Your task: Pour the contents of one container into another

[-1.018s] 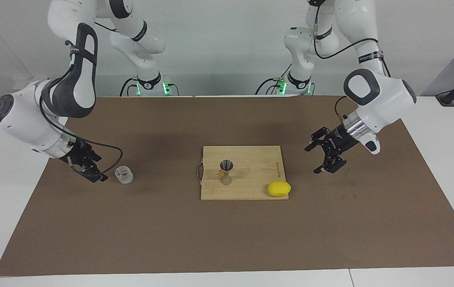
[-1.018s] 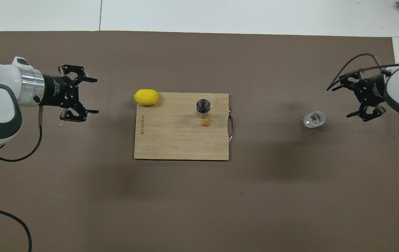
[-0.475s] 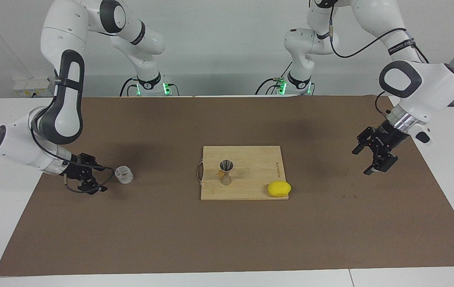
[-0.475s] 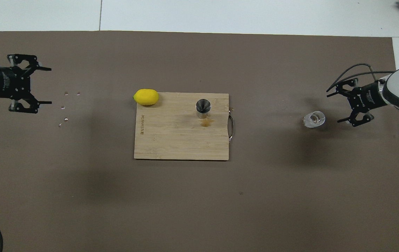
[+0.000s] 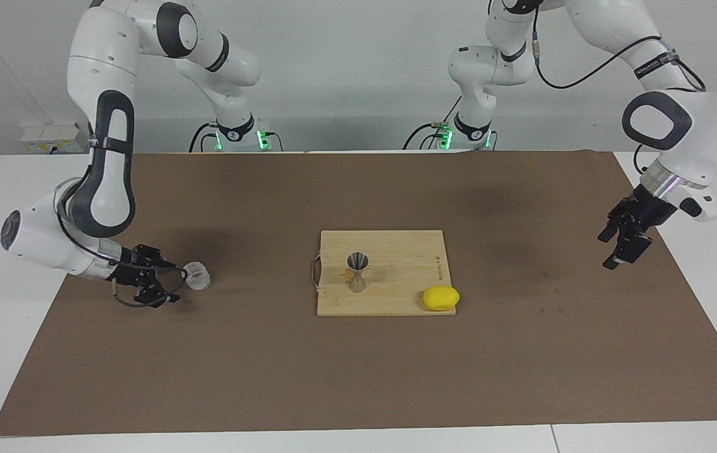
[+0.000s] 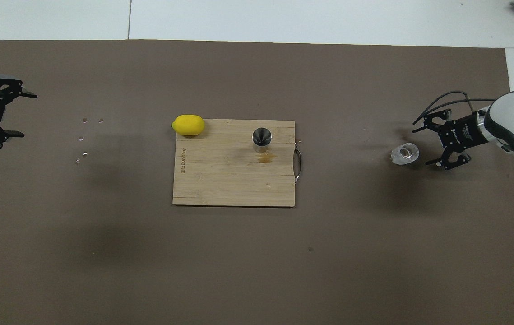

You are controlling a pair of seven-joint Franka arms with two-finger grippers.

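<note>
— Two grippers; how do they stand?
— Right gripper (image 6: pixel 429 145) spread wide, empty, beside the glass cup (image 6: pixel 405 153) near the mat's (image 6: pixel 238 262) right-arm edge; left gripper (image 6: pixel 18 115) gapes empty over the left-arm edge; jigger (image 6: pixel 261 137) upright on the cutting board (image 6: pixel 220 180).

A clear ribbed glass cup (image 5: pixel 197 275) is glinting on the plain brown mat (image 5: pixel 358 377). A silvery jigger (image 5: pixel 357 270) is shining on the pale, grained wooden board (image 5: pixel 396 251), a bright yellow lemon (image 5: pixel 440 297) beside it.
</note>
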